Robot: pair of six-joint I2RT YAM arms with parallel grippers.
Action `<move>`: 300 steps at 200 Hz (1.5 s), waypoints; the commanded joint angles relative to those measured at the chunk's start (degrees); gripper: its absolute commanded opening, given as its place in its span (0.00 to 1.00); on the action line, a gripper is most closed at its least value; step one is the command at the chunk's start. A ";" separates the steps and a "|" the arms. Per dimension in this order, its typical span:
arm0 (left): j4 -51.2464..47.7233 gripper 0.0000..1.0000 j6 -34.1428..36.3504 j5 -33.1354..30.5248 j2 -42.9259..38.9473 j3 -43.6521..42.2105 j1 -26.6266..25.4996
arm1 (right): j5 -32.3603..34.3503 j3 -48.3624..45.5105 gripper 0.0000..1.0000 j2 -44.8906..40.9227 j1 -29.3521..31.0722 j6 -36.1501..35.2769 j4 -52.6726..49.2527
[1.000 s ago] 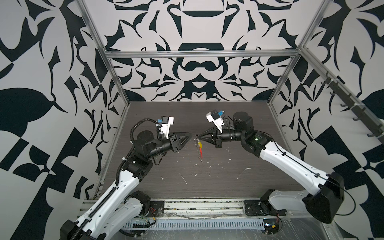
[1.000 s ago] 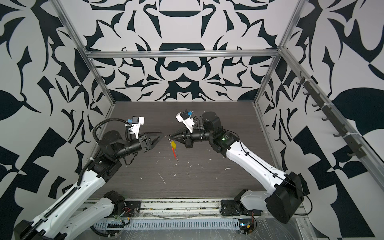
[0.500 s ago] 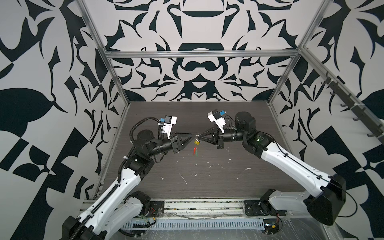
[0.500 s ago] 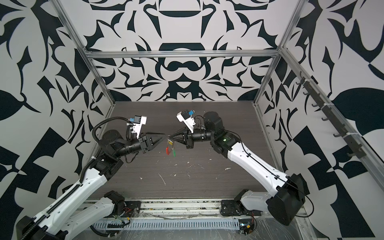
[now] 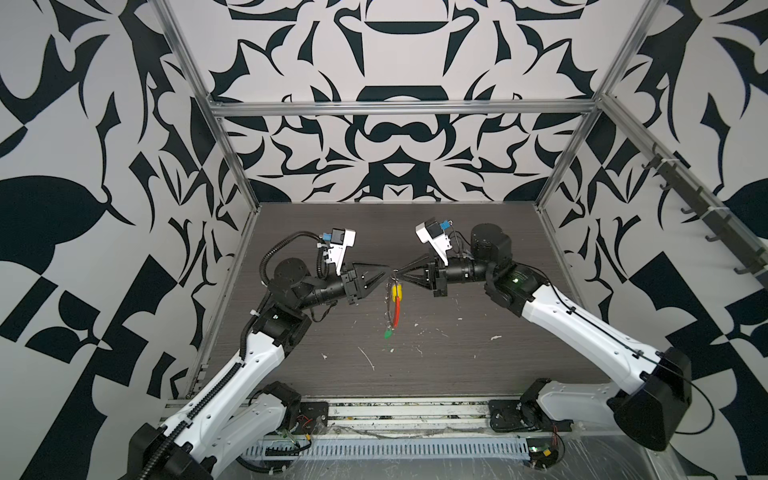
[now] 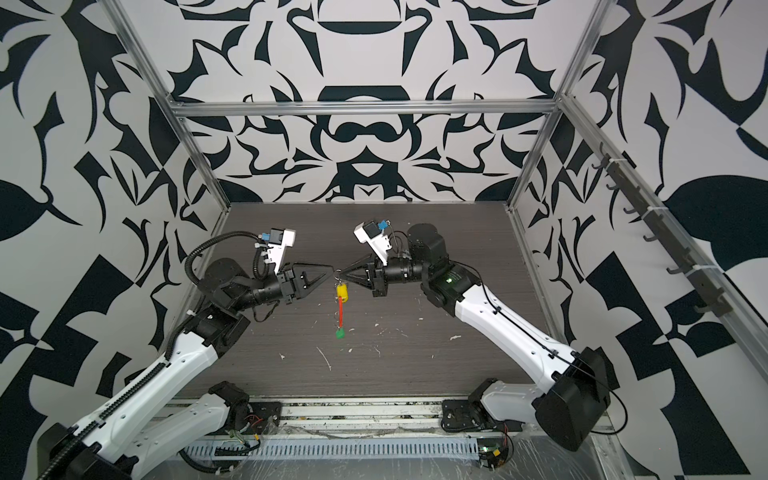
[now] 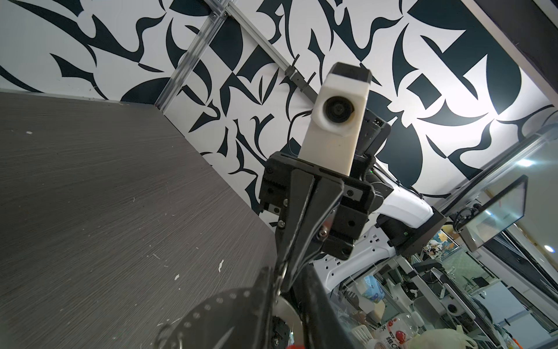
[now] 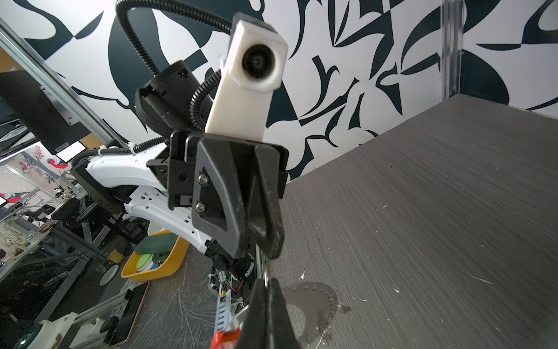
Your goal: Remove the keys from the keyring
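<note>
A small metal ring, the keyring [image 6: 340,309] is at the tip of the right hand [image 5: 400,274]. That hand is clenched on the top of the hoop, and the right wrist view shows the metal pinched between its fingers [image 8: 259,314]. The yellow key [image 5: 397,289] dangles just under that hand, against the upper end of a red piece. The green key [image 5: 387,333] hangs at the bottom of the bunch, well below both hands, over the dark surface [image 5: 457,249]. The left hand [image 5: 386,272] meets the right hand tip to tip at the top of the hoop. Its fingers [image 8: 235,211] stand in a narrow V, nearly together, and I cannot tell whether they pinch anything.
</note>
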 commanded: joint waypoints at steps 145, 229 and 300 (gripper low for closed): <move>7.64 0.08 -2.87 1.96 0.48 -1.14 -0.25 | 0.36 0.52 0.00 -1.04 1.72 4.07 9.56; 2.82 0.00 -0.50 -3.77 -1.79 -0.06 -1.99 | 8.08 -2.20 0.20 -5.05 2.10 4.42 10.17; -4.86 0.00 4.80 -10.27 -5.99 1.03 -3.59 | 22.72 -8.18 0.36 -12.90 2.08 3.45 11.25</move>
